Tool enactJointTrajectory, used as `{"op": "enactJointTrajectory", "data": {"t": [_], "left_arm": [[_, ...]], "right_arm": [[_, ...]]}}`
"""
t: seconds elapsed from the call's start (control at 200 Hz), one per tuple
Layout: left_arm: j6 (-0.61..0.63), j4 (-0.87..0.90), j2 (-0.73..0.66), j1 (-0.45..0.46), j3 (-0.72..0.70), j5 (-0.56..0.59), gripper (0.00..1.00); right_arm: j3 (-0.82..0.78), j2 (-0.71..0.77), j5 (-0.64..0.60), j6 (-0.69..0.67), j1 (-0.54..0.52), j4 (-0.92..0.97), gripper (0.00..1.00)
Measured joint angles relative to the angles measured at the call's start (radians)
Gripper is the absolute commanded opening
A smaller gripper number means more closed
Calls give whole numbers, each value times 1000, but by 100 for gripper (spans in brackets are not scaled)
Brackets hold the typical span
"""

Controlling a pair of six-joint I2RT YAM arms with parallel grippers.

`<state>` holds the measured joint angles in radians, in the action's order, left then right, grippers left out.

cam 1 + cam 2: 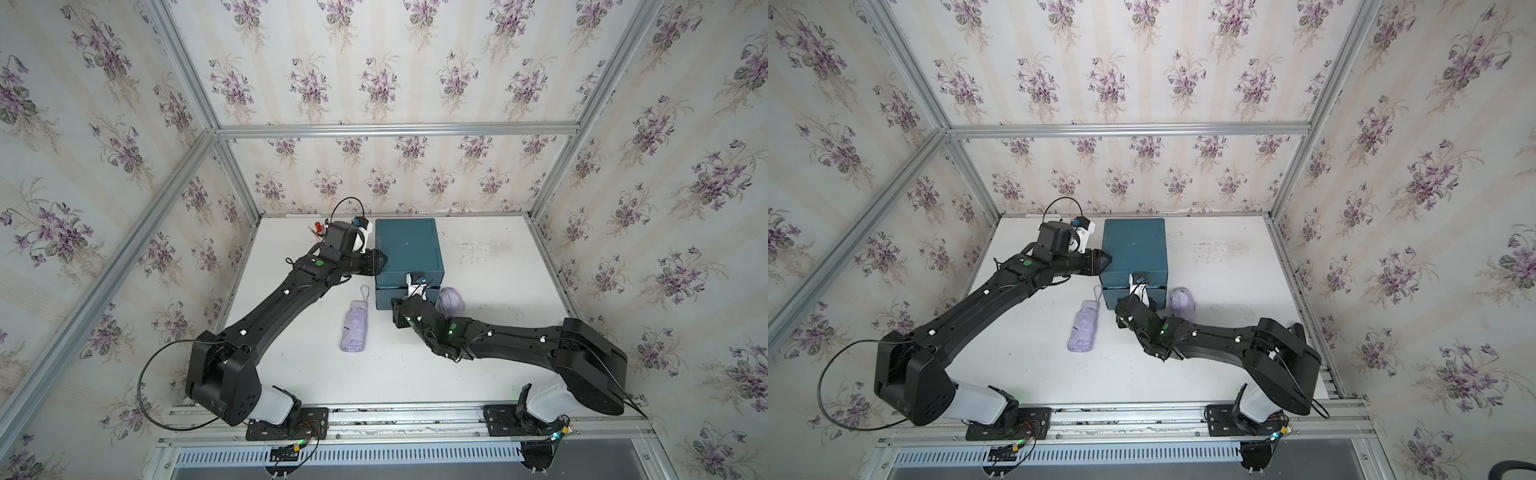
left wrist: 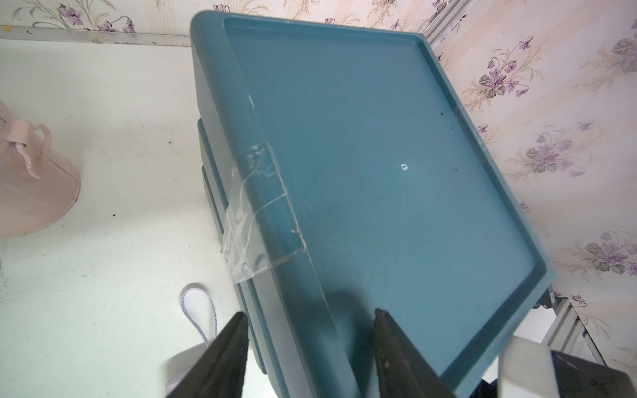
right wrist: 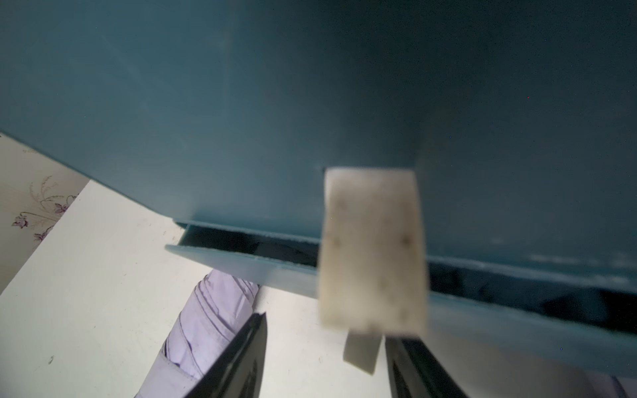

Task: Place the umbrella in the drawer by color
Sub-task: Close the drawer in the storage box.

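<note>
**Umbrella (image 1: 355, 326) beside ajar drawer (image 3: 238, 263)**

Right gripper (image 3: 325, 329), jaws apart, faces the drawer; left gripper (image 2: 312, 313) straddles the cabinet (image 2: 379, 138) rim, grip unclear. Lilac umbrella lies on the table (image 1: 498, 353) at the right gripper's 8 o'clock, axis 12–6, strap end (image 2: 198, 310) nearer the left.

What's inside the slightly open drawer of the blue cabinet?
In the right wrist view the drawer shows only a narrow dark gap, with dark, folded, cloth-like shapes visible in it. The cabinet itself and a white tab in front cover the rest.
</note>
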<state>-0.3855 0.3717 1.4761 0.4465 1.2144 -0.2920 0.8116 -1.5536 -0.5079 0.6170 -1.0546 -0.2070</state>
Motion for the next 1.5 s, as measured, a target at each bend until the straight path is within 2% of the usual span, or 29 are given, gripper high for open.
{"op": "enactJointTrajectory", "data": {"t": [0.36, 0.475, 0.57, 0.749, 0.884, 0.974, 1.144, 1.329, 1.499], "left_arm": [[10, 3, -4, 0, -2, 6, 58], [11, 5, -5, 1, -2, 14, 62], [10, 17, -5, 1, 5, 23, 65], [-1, 49, -12, -1, 27, 31, 69], [-15, 64, -5, -1, 41, 29, 69], [-27, 55, 3, -1, 42, 21, 68], [-47, 19, 24, -1, 42, -2, 66], [-59, -15, 24, -1, 26, -6, 65], [-59, -19, 23, -1, 24, -5, 65]], "right_arm": [[-8, -44, -51, -18, -4, -84, 61], [-29, -11, -51, -13, -5, -87, 61], [-79, 71, -40, 16, -5, -87, 60], [-250, 246, 132, 145, 37, -113, 54], [-401, 276, 282, 285, 54, -224, 49], [-468, 246, 361, 370, 92, -329, 48], [-478, 141, 447, 448, 154, -509, 43], [-461, -42, 506, 509, 192, -674, 42], [-476, -134, 518, 536, 194, -829, 39]]}}
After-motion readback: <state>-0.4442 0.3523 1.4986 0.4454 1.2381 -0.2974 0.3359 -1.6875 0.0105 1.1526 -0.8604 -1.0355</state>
